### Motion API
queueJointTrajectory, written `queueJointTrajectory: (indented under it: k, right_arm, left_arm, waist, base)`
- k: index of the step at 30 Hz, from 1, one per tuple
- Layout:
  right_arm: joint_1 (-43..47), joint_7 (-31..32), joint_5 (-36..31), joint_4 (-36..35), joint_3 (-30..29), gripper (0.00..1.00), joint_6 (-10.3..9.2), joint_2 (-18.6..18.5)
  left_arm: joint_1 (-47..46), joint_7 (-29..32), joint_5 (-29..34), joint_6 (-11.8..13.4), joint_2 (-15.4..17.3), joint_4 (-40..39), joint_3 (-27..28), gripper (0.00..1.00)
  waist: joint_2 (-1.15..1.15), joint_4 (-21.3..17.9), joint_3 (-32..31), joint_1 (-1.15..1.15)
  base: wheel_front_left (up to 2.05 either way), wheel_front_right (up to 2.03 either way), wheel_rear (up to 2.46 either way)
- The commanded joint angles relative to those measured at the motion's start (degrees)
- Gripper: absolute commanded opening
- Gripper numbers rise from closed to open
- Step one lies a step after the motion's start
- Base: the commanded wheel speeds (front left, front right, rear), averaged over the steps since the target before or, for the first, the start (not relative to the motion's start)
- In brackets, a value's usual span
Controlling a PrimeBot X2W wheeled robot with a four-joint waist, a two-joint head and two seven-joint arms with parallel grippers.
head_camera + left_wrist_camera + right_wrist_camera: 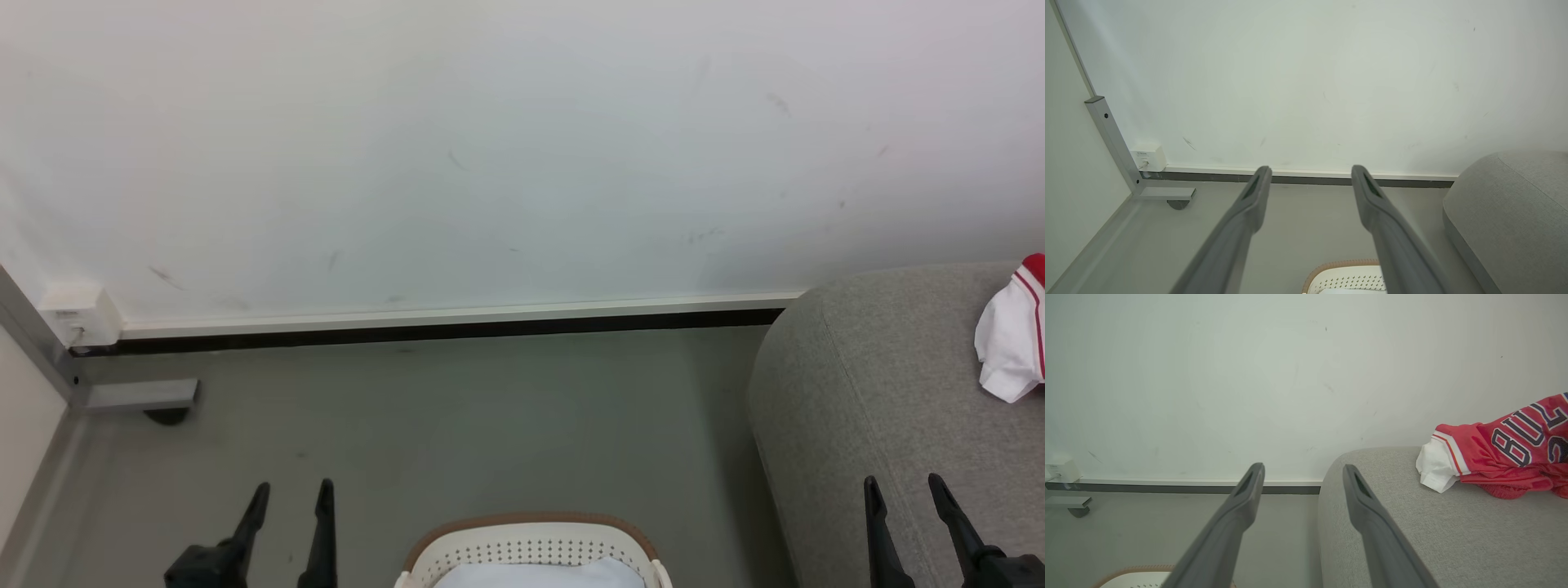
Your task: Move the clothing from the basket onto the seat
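Red clothing (1506, 457) lies crumpled on seat (1412, 539), well apart from basket (531, 543): transfer judged done. Left gripper (295, 486) and right gripper (901, 479) empty, fingers (1257, 192) spread wide, parked either side of basket. Pale cloth (539, 574) inside basket.

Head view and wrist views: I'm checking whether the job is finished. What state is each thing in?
clothing: crumpled on the seat.
seat: bearing the clothing.
basket: on the floor, pale cloth inside.
left gripper: jaws open, empty.
right gripper: jaws open, empty.
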Motion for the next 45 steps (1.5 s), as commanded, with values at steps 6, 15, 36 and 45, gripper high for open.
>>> queueJointTrajectory:
  k: [6, 15, 36, 45]
  right_arm:
    - [0.5, 0.0, 0.7, 0.9, 1.0, 1.00, -0.15, -0.1]
    - [0.1, 0.1, 0.5, 2.6, 1.8, 0.00, 0.00, 0.1]
    - [-0.9, 5.2, 20.5, 2.5, 0.8, 0.00, -0.02, 0.4]
    - [-1.6, 7.4, 29.0, 1.9, 0.4, 0.00, -0.03, 0.3]
  left_arm:
    - [0.7, -0.1, 2.3, -1.2, -1.3, 0.4, 1.7, 1.00]
    - [0.3, 0.1, 3.0, -2.7, -2.8, 2.1, 2.7, 0.00]
    - [-0.5, 5.3, -15.1, -6.0, -4.8, 3.1, 6.5, 0.00]
    - [-1.2, 7.4, -22.7, -7.4, -5.4, 2.8, 8.1, 0.00]
  waist:
    - [0.00, 0.1, 0.0, 0.00]
    - [0.00, 0.3, 0.0, 0.00]
    - [0.00, 0.4, 0.4, 0.01]
    - [0.00, 0.5, 0.6, 0.01]
  base:
    - [0.00, 0.00, 0.00]
    - [0.00, 0.00, 0.00]
    - [0.00, 0.00, 0.00]
    - [0.00, 0.00, 0.00]
